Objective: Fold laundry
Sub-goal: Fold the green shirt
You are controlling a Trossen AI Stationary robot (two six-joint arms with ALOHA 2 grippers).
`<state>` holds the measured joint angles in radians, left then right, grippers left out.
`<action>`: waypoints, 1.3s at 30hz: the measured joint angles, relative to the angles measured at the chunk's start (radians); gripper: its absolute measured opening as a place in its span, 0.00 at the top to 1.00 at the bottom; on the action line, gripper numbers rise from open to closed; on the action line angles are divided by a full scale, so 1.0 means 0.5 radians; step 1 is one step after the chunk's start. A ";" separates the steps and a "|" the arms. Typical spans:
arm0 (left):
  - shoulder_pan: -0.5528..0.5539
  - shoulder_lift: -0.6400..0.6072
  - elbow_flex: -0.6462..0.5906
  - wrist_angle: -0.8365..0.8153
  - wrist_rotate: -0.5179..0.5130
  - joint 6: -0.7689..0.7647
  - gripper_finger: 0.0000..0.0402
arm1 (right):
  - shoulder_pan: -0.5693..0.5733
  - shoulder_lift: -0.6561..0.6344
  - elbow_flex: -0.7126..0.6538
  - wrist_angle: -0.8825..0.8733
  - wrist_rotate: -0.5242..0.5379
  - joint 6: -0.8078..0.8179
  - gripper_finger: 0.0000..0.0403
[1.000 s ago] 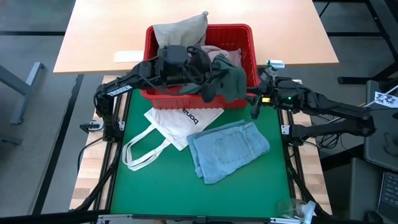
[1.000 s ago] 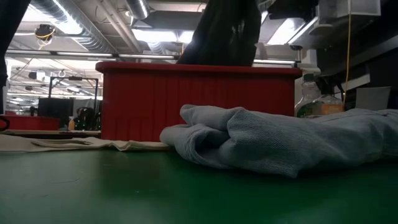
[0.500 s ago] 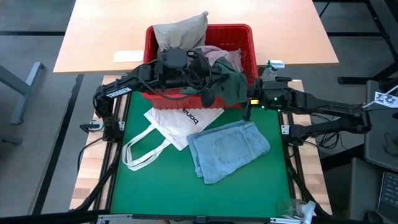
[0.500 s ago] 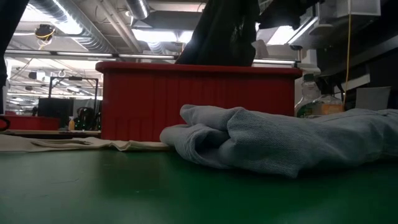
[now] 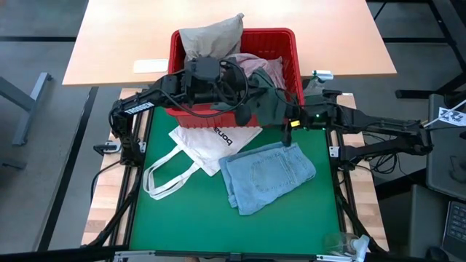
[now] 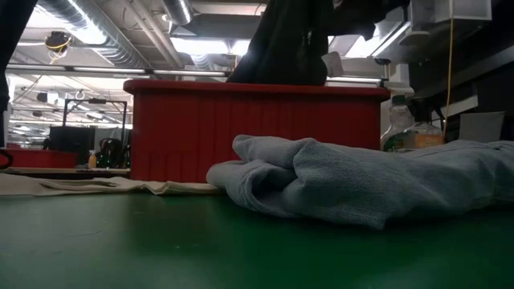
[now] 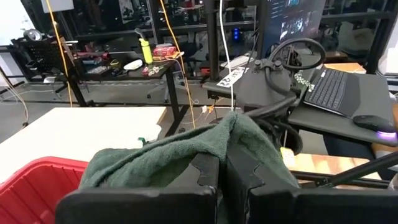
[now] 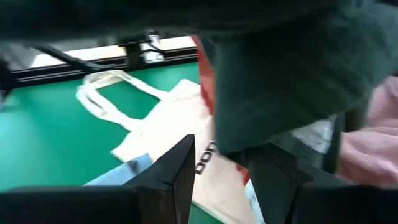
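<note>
dark green garment (image 7: 180,155): thick, fuzzy matt cloth | light blue garment (image 5: 266,175): soft denim-like cloth, matt | basket (image 5: 291,44): red slotted plastic, slight sheen | tote bag (image 5: 207,142): white woven cloth | table (image 5: 218,225): smooth matt green mat | left claw (image 7: 222,180): dark matt plastic

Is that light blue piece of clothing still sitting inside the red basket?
No. In the high view the light blue garment lies on the green mat, in front of the red basket and beside the white tote bag.

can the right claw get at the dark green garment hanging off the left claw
Probably yes: the right claw, open, sits right beside the dark green garment that the shut left claw holds above the red basket; nothing between them.
</note>
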<state>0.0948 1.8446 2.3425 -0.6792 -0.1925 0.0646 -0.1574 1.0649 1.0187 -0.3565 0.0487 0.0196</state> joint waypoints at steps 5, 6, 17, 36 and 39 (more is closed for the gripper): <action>0.000 0.000 0.000 -0.107 0.000 -0.005 1.00 | -0.001 0.000 -0.001 0.018 -0.022 0.000 0.65; 0.000 0.000 -0.001 -0.119 0.000 -0.006 1.00 | 0.000 0.000 -0.001 0.044 -0.007 0.000 0.65; 0.000 -0.020 -0.002 -0.149 -0.082 -0.004 1.00 | 0.000 0.000 0.007 0.269 0.015 0.065 0.90; -0.101 -0.483 -0.002 -0.093 -0.173 -0.003 1.00 | 0.002 -0.007 0.800 0.271 -0.994 0.579 0.96; -0.129 -0.521 0.000 -0.097 -0.172 -0.003 1.00 | 0.001 -0.007 0.882 0.273 -1.078 0.630 0.98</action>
<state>0.0302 1.5843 2.3425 -0.7275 -0.2783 0.0631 -0.1567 1.0615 1.4600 -0.2199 -0.4902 0.3346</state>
